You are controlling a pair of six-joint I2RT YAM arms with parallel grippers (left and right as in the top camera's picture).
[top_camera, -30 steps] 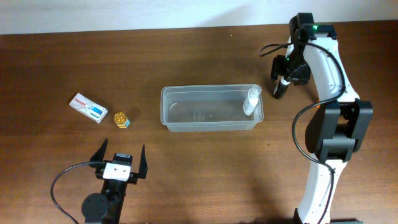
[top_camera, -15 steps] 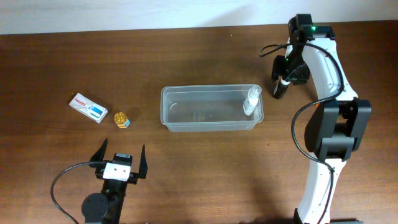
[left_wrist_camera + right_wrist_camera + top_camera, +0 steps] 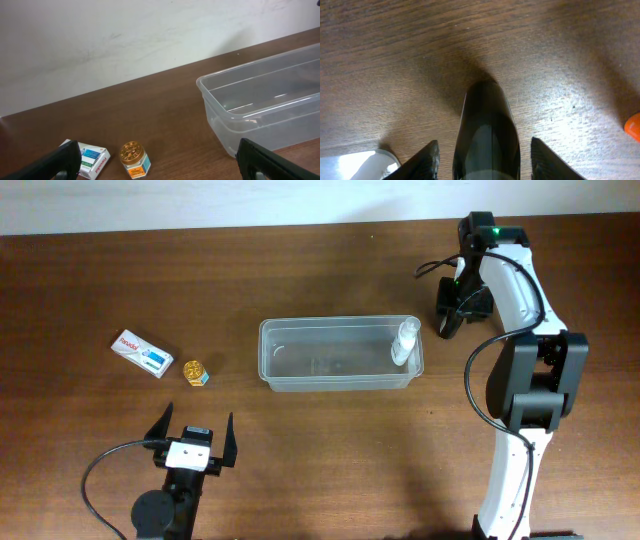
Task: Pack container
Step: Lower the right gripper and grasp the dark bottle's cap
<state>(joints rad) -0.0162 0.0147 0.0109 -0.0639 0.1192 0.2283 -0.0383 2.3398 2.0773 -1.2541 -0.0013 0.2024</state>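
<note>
The clear container (image 3: 340,323) lies mid-table, and its left end shows in the left wrist view (image 3: 215,107). A small white bottle (image 3: 404,340) leans inside its right end. Just right of the container's far right corner, my right gripper (image 3: 447,320) points down at the table. In the right wrist view a dark glossy rounded object (image 3: 487,125) lies between the right gripper's (image 3: 487,155) fingers, with a gap on each side. My left gripper (image 3: 195,438) rests wide open near the front edge, holding nothing (image 3: 159,164).
A gold-lidded little jar (image 3: 195,372) (image 3: 134,159) and a white and blue box (image 3: 142,353) (image 3: 92,159) lie on the table left of the container. An orange thing (image 3: 633,127) shows at the right edge of the right wrist view. A pale wall runs along the back.
The right arm has lowered slightly toward the table, and its jaws have narrowed. The left arm, container and small items have not moved.
</note>
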